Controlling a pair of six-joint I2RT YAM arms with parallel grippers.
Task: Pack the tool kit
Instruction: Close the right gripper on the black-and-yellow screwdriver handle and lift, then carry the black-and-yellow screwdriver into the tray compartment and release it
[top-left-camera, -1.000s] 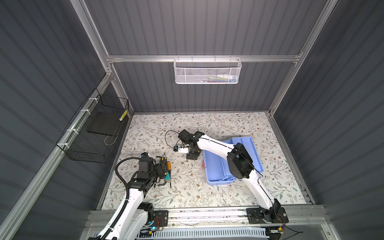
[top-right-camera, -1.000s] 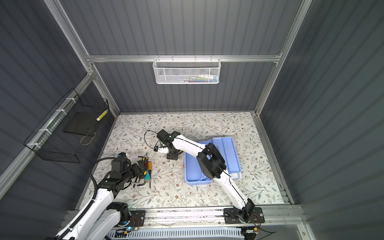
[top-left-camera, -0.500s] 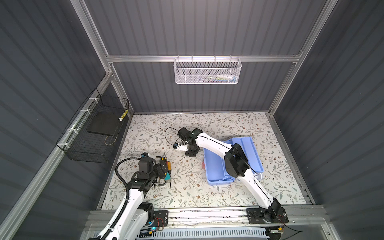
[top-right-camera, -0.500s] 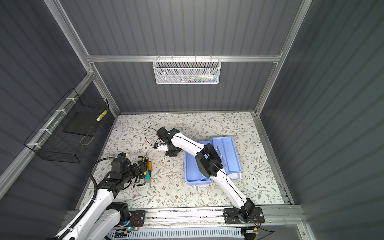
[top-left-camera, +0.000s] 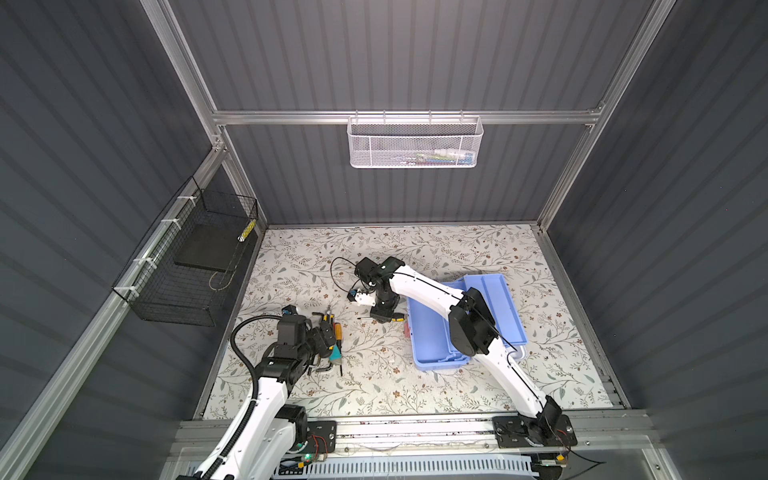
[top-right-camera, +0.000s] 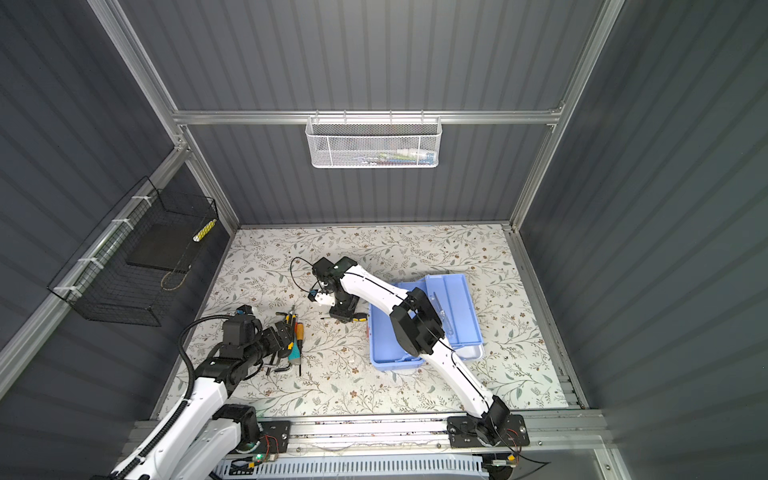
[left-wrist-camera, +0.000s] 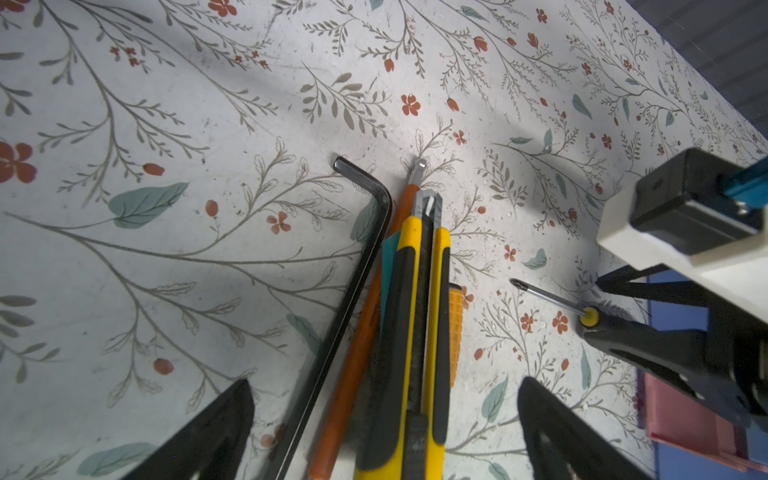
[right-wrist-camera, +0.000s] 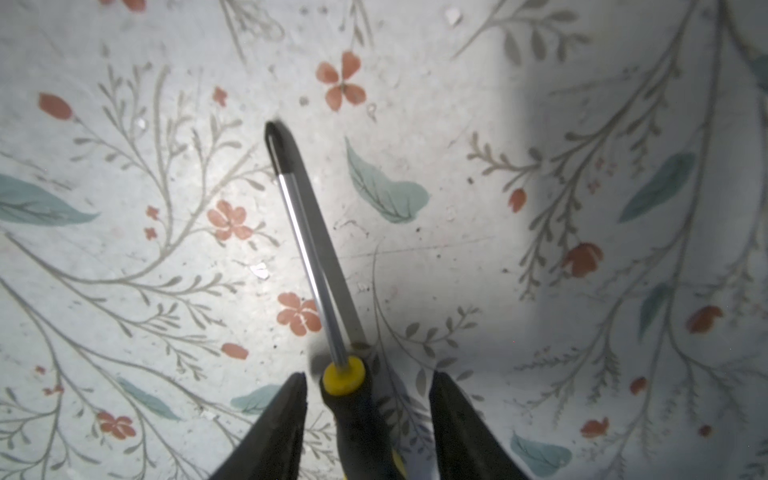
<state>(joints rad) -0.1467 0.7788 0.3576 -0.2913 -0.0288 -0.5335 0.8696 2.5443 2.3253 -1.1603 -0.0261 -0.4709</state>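
Note:
The tool kit's light blue trays (top-left-camera: 494, 307) (top-right-camera: 457, 307) lie spread right of the middle, with a pink-red part (top-left-camera: 406, 329) at their left edge. Just left of them my right gripper (top-left-camera: 384, 315) (right-wrist-camera: 369, 376) stands open over a black-and-yellow screwdriver (right-wrist-camera: 309, 257). Its handle lies between the fingers with a gap on both sides. My left gripper (top-left-camera: 328, 337) (left-wrist-camera: 384, 382) is wide open low over a pile of tools. In that pile are a yellow utility knife (left-wrist-camera: 415, 316), an orange screwdriver (left-wrist-camera: 357, 353) and a black hex key (left-wrist-camera: 361, 249).
A white mesh basket (top-left-camera: 415, 143) hangs on the back wall and a black wire basket (top-left-camera: 191, 257) on the left wall. Another hex key (top-left-camera: 326, 368) lies at the pile's near edge. The arm bases sit on the front rail (top-left-camera: 415, 428).
My right arm has shifted slightly toward the front over the black-and-yellow screwdriver. The left arm and the pile have not moved.

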